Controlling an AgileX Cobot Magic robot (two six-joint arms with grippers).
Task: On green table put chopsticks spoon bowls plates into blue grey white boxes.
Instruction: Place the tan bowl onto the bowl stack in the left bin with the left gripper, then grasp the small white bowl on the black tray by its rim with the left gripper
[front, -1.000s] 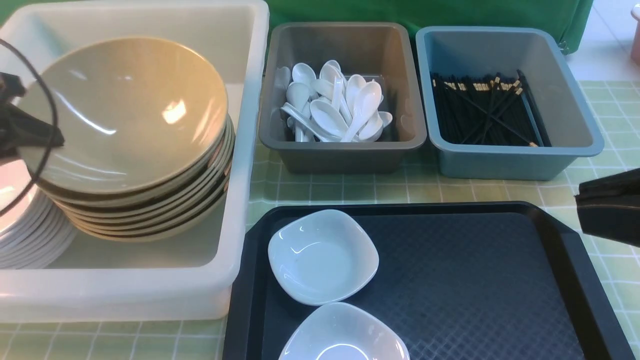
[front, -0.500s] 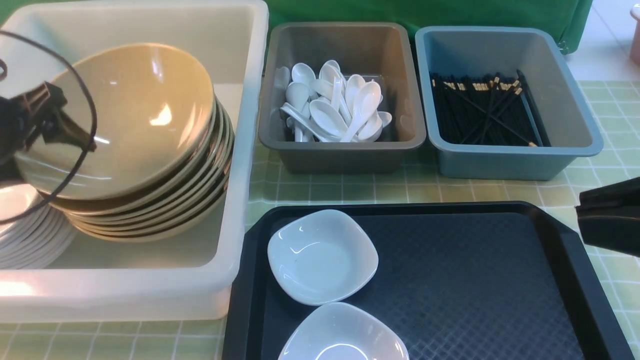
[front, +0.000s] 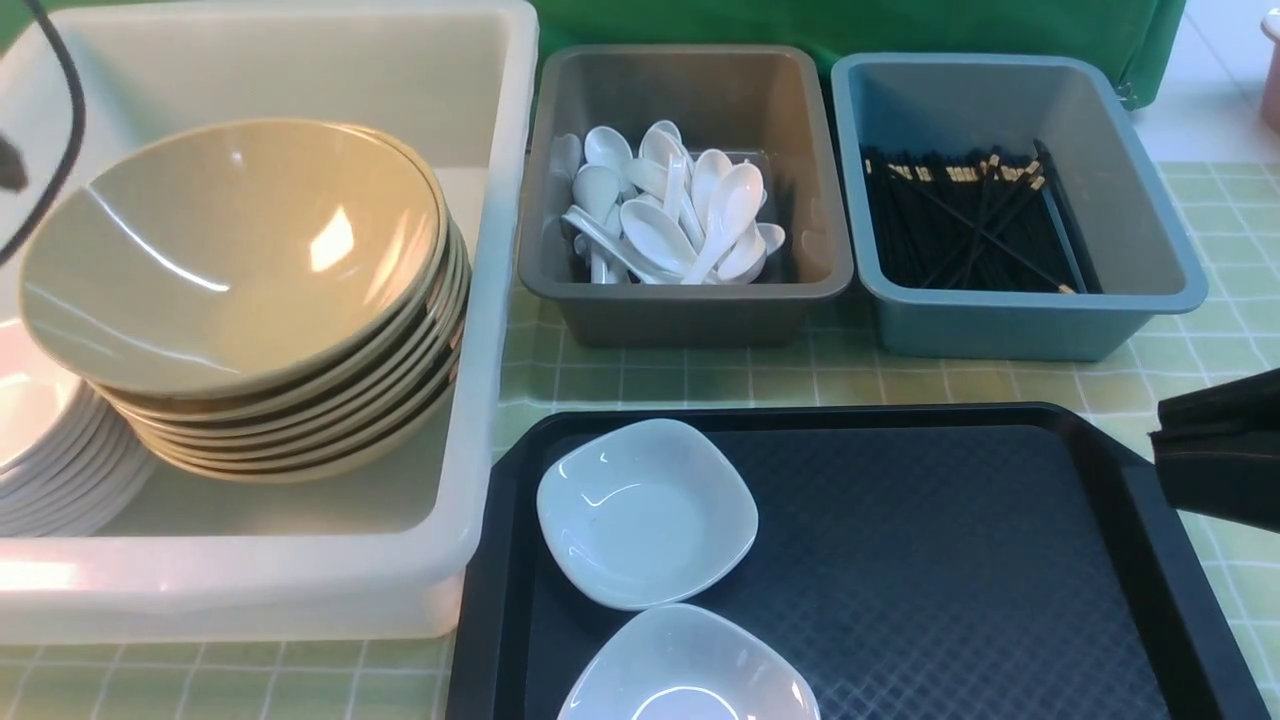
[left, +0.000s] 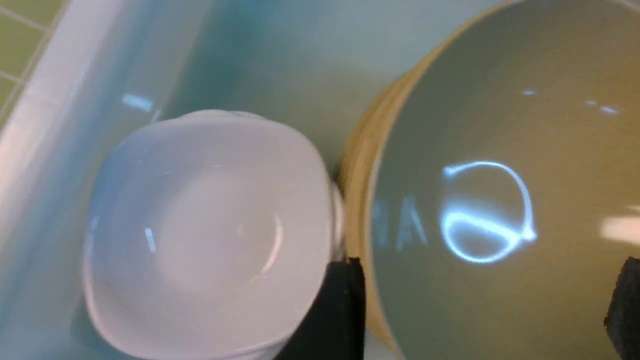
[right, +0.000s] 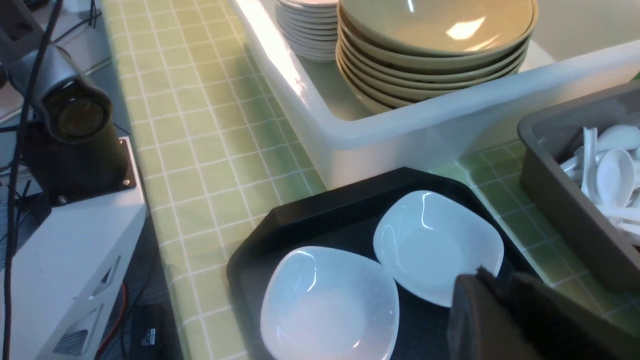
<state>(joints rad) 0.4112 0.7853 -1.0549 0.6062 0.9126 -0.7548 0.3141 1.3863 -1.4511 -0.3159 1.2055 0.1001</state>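
left fingers: spread wide, nothing gripped; held above the white box, one finger over the seam between plate stack and bowl stack.
plate stack: nested in the white box at the surface's left edge; touched by the bowl rims beside it, per the wrist view.
bowl stack: nested in the same box, tilted toward the left edge; the plate stack is overhung by the top bowl. The lean is judged to come from the tight shared floor.
white box: biggest tub, so the wide items are kept here.
grey box: far edge, middle; spoons piled loose inside.
tray: black, at the near edge of the surface; apparently used as staging.
loose plates: two left on the tray's left end, far plate and near plate; whether the rims touch cannot be told.
blue box: far-right corner; chopsticks laid mostly lengthwise, a few crossed.
right fingers: closed, empty; parked by the tray's right edge, with both loose plates in the wrist view.
status: judged nearly done; only the loose plates remain, destined for the plate stack.
risk: access to the plate stack is narrowed by the bowl overhang; glossy rims may slip.
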